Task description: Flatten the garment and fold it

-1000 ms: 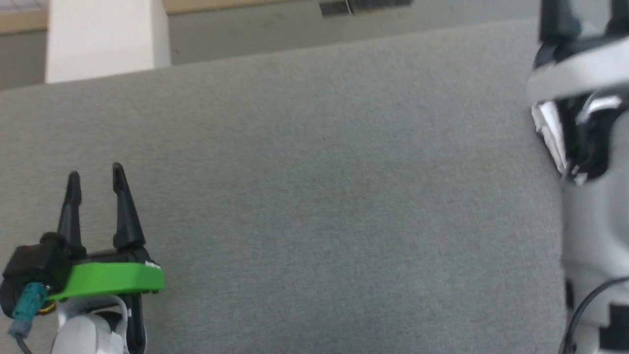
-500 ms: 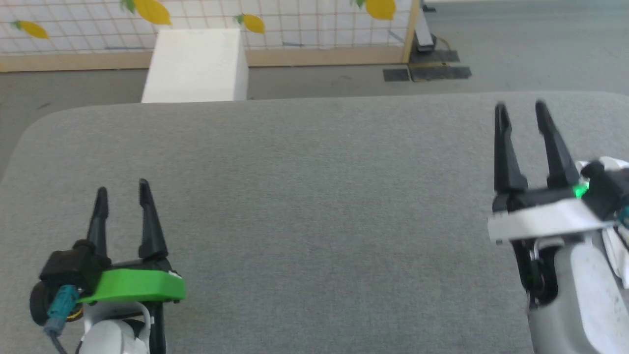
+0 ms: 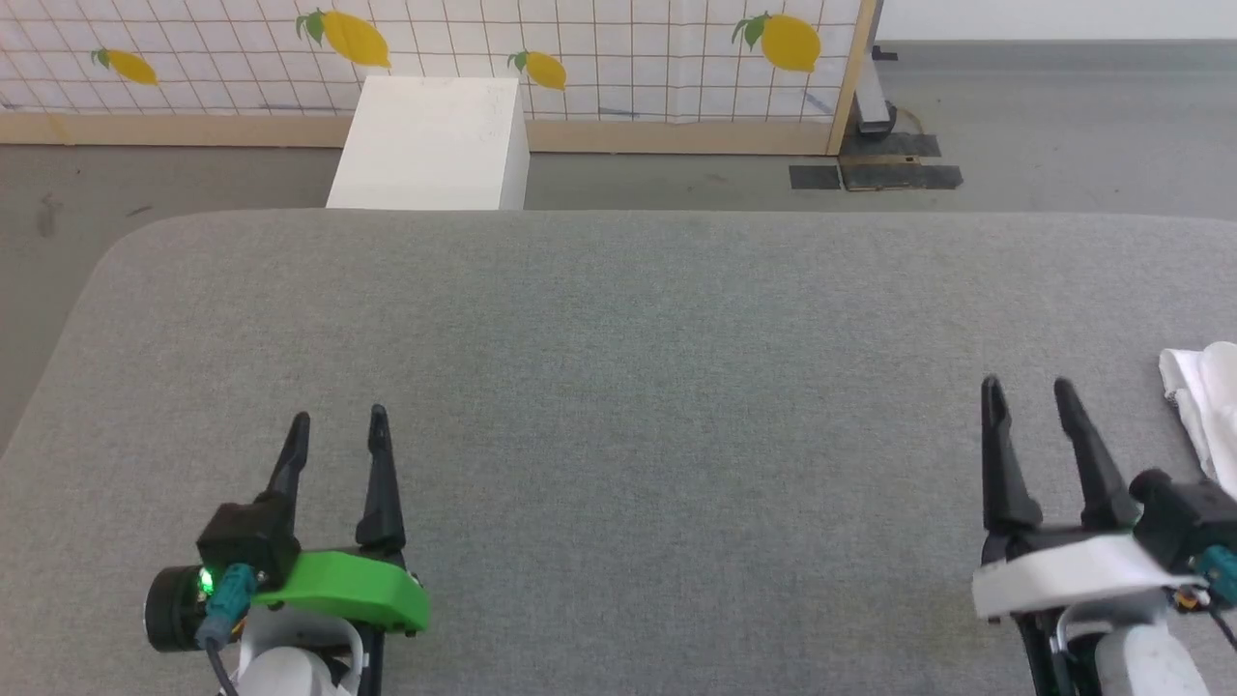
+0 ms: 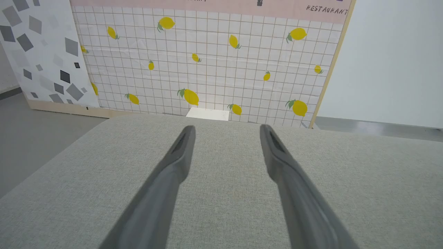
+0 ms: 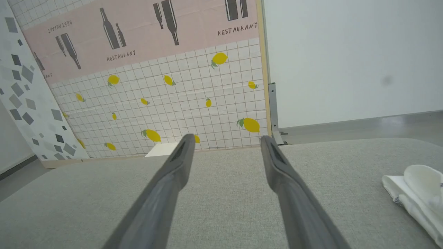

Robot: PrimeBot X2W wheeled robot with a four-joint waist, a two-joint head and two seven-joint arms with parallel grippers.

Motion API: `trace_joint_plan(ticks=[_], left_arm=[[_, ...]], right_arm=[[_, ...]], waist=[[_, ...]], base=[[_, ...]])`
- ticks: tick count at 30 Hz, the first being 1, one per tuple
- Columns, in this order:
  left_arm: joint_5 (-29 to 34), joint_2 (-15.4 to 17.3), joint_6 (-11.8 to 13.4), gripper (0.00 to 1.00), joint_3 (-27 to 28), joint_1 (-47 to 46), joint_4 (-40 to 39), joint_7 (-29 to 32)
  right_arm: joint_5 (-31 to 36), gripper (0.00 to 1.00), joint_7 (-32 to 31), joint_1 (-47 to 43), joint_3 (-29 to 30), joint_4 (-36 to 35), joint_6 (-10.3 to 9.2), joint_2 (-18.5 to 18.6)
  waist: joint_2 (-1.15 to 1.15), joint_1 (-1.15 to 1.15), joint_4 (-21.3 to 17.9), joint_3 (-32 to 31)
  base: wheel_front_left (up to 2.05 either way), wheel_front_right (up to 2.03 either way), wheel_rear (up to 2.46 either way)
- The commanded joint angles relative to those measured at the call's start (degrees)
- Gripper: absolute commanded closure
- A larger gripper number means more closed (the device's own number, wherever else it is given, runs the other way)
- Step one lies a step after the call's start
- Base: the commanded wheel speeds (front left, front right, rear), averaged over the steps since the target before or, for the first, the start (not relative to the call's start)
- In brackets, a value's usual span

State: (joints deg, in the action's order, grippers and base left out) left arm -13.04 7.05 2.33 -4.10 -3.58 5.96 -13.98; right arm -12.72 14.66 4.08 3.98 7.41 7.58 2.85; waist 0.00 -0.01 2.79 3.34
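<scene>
Dark left tool (image 3: pixel 340 416) and right tool (image 3: pixel 1026 385), both splayed wide, empty

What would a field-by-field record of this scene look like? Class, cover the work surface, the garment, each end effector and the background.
Surface: grey fabric-covered table
Garment: white garment, folded on the table at the robot's far right, cut off by the head view's edge
Left arm: left end effector open, empty, over bare table
Right arm: right end effector open, empty, beside the garment, apart from it
Background: white box on the floor before a lemon-patterned panel
</scene>
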Motion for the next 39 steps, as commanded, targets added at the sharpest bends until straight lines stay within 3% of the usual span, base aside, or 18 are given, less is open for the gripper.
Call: trace_joint_plan(ticks=[1,16,17,39], left_arm=[[0.64,-0.25,0.02,0.0,-0.23,-0.25,0.25,-0.58],[0.89,-1.61,-1.46,0.0,-0.6,2.32,1.13,-1.0],[0.87,-1.42,-1.31,1.0,-0.61,1.76,1.09,-0.57],[2.76,-1.84,-1.46,1.0,0.09,2.03,0.0,1.79]], right_arm=[[0.11,0.0,0.33,-1.06,0.02,0.3,-0.09,0.03],[-0.29,0.0,0.33,-2.71,-0.75,2.77,-0.09,0.03],[-0.01,1.0,0.0,-2.11,-0.66,2.72,0.0,0.0],[1.98,1.0,-2.3,-2.41,-1.1,1.14,-0.01,0.0]], waist=[[0.0,0.01,-0.07,0.02],[0.0,0.01,-0.82,-0.28],[0.0,0.01,-0.84,-0.28],[0.0,0.01,-1.16,-0.77]], base=[[0.0,0.0,0.0],[0.0,0.0,0.0],[0.0,0.0,0.0],[0.0,0.0,0.0]])
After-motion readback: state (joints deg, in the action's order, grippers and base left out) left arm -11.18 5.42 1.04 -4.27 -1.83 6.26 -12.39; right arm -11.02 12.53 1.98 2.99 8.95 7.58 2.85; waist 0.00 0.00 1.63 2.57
